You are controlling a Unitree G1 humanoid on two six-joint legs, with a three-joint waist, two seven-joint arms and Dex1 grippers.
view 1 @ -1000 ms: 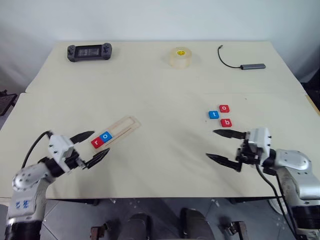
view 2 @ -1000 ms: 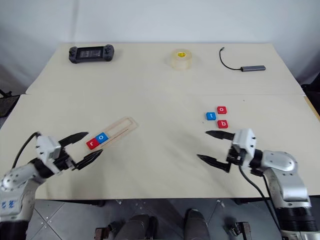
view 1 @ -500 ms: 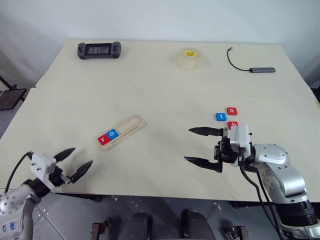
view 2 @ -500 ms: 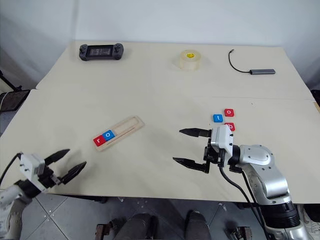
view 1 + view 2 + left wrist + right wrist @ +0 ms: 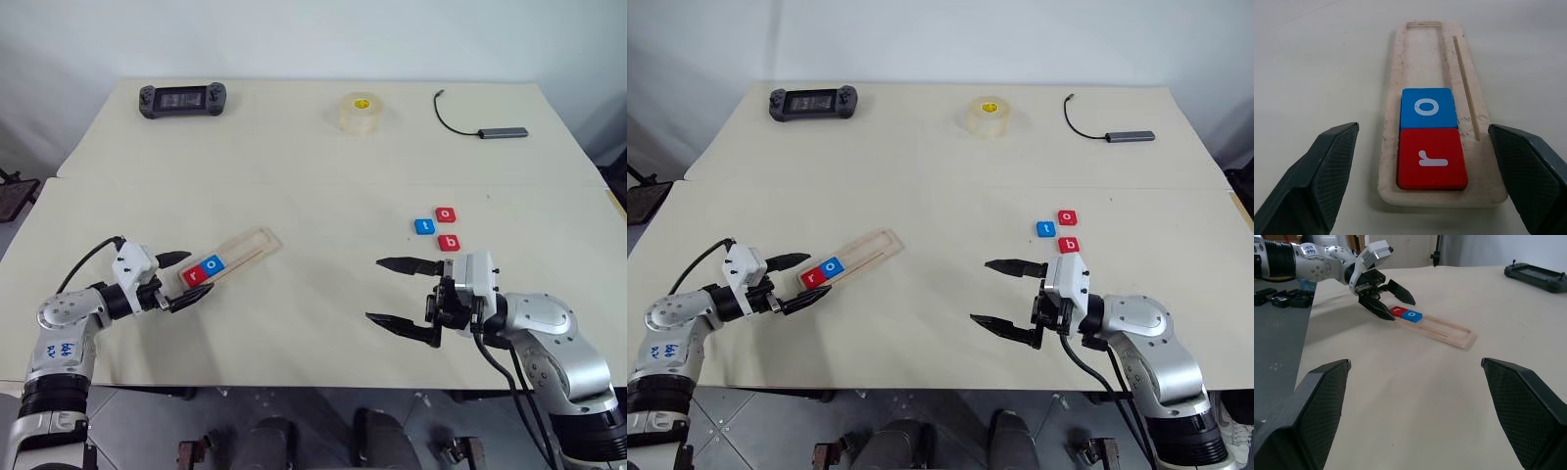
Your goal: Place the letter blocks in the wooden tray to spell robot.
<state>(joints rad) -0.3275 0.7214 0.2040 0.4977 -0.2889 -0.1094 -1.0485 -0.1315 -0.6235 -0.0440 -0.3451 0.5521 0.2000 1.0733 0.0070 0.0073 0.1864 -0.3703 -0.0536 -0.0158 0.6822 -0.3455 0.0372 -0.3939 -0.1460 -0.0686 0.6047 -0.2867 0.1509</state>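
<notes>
I see a cream surface (image 5: 313, 176) carrying the wooden tray (image 5: 235, 257). Right of the tray lie three loose letter blocks (image 5: 436, 226). Beyond it sit a game controller (image 5: 182, 99), tape roll (image 5: 358, 112) and cabled adapter (image 5: 480, 119).

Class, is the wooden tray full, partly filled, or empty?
Partly filled. The wooden tray holds two blocks at one end, the red r and blue o; its remaining length is bare.

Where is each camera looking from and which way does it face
Head stereo pair: looks forward and down over the table; left pincer and right pincer show with their arms.
Left wrist: looks along its open fingers at the wooden tray holding the red r and blue o.
Right wrist: looks between its own open fingers across the table.
Shared: both wrist views show the tray with r and o.
</notes>
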